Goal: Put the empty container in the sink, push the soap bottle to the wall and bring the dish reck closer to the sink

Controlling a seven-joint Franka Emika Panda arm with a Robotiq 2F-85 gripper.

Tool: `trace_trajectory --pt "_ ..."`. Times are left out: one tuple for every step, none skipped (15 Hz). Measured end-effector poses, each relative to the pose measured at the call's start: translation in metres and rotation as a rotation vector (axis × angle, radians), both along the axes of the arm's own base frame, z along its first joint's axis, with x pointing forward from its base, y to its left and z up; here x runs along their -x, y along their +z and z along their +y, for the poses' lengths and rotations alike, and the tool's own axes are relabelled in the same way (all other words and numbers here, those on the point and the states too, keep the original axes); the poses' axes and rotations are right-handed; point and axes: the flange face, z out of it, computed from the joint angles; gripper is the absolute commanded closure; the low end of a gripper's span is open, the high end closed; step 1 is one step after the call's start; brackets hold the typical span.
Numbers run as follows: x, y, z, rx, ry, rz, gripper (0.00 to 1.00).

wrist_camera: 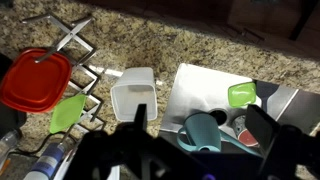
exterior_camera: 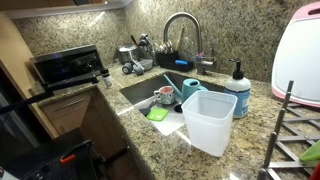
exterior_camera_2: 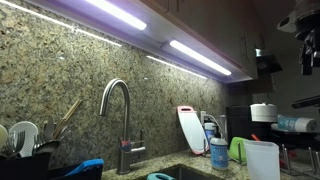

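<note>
Jaws spread wide and empty, the pincer (wrist_camera: 195,140) hangs high above the tall translucent white plastic tub (wrist_camera: 135,95), upright just beside the recessed steel sink (wrist_camera: 190,88), off-centre on the jaws' far-from-sink side.

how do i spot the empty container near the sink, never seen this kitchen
Find the steel sink set in the granite counter. On the counter right beside it, in front of the soap bottle, stands the empty container. It is a tall, square, translucent white open tub, bigger than the pump-topped bottle and the teal jug nearby.
</note>
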Motion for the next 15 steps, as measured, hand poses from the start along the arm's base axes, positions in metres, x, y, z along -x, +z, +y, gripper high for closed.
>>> trace_trajectory --pt "0.000 0.000 0.000 0.000 0.000 0.000 0.00" --pt "0.000 0.000 0.000 0.000 0.000 0.000 0.00" --pt "0.000 0.000 0.000 0.000 -0.002 -0.003 0.00" --pt "-0.001 0.001 0.000 -0.001 -0.002 -0.007 0.00" --pt "-0.002 0.002 0.000 0.000 -0.002 -0.011 0.00" --pt "-0.003 0.004 0.001 -0.001 -0.001 -0.018 0.00" --pt "-0.005 0.007 0.001 -0.002 0.001 -0.026 0.00" --pt "-0.007 0.011 0.002 0.000 0.003 -0.037 0.00" --pt "-0.010 0.016 0.002 0.000 0.006 -0.049 0.00" --pt "-0.013 0.022 0.002 -0.001 0.007 -0.061 0.00" --pt "-0.017 0.027 0.002 -0.002 0.009 -0.071 0.00" --pt "-0.021 0.033 0.002 -0.001 0.009 -0.080 0.00" --pt "-0.025 0.038 0.000 0.000 0.006 -0.087 0.00" --pt "-0.031 0.041 -0.003 0.001 -0.002 -0.094 0.00" --pt "-0.038 0.043 -0.007 0.001 -0.011 -0.095 0.00"
